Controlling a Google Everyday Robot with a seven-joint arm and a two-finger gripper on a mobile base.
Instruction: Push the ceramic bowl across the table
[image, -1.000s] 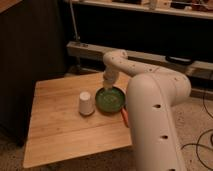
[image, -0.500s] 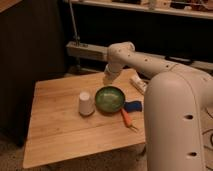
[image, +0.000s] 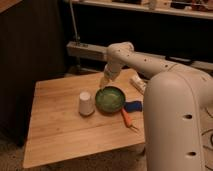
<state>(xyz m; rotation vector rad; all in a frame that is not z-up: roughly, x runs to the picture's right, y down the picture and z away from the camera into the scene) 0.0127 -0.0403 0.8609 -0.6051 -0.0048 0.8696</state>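
The green ceramic bowl (image: 110, 98) sits upright on the light wooden table (image: 60, 130), right of centre. A small white upside-down cup (image: 86, 103) stands just left of it, nearly touching. My gripper (image: 105, 81) hangs at the end of the white arm, just above and behind the bowl's far-left rim. The arm's big white body fills the right side and hides the table's right edge.
An orange-handled tool (image: 127, 119) and a blue object (image: 133, 105) lie right of the bowl. A white packet (image: 139, 84) lies at the back right. A long grey shelf rail (image: 85, 50) runs behind the table. A dark cabinet stands at the left.
The arm has swung back from over the bowl, so the whole bowl now shows. The gripper now sits behind the bowl's far-left rim. The bowl and cup stay about where they were.
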